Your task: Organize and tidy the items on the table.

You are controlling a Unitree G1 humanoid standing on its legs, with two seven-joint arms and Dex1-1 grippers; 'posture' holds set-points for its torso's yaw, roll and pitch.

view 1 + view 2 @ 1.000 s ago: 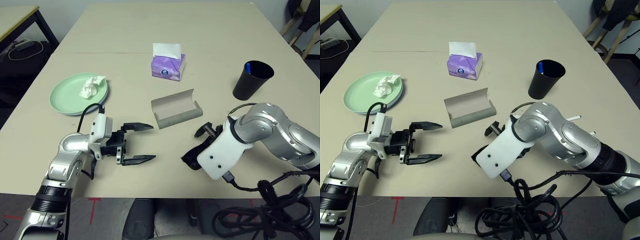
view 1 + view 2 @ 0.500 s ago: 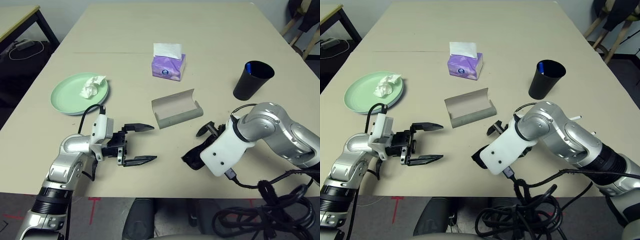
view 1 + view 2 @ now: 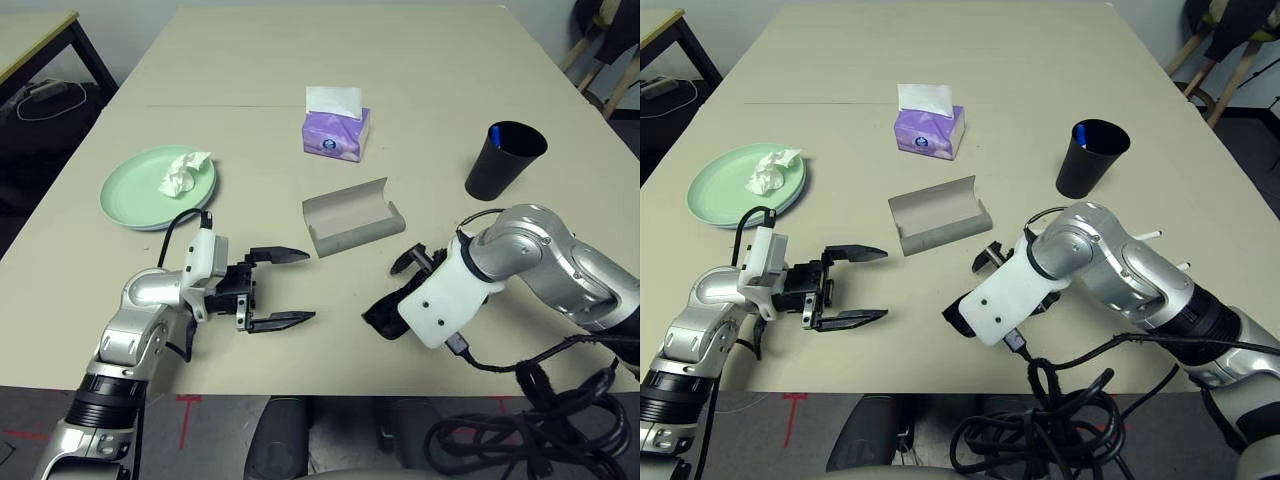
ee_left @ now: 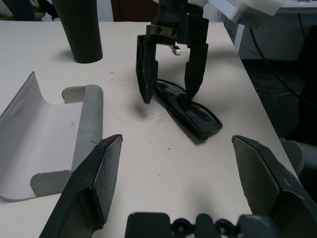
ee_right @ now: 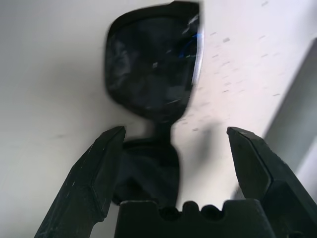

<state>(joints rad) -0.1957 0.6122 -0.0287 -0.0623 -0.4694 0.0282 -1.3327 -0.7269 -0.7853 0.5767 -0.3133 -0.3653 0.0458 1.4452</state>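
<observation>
Right claw poised over the sunglasses, both claws wide open and empty.

The right claw (image 4: 171,62) points down with a finger on either side of the sunglasses (image 4: 188,110), which lie flat near the front edge of the counter (image 3: 400,80); no finger grips them. The left claw (image 3: 285,287) hovers level to their left, aimed at them. The case (image 3: 352,217) lies open just behind, between the two claws. The cup (image 3: 503,160) with the pen (image 3: 495,134) in it stands at the right; the plate (image 3: 145,190) carrying the tissue (image 3: 182,172) sits at the left. The tissue box (image 3: 337,131) stands behind the case.
</observation>
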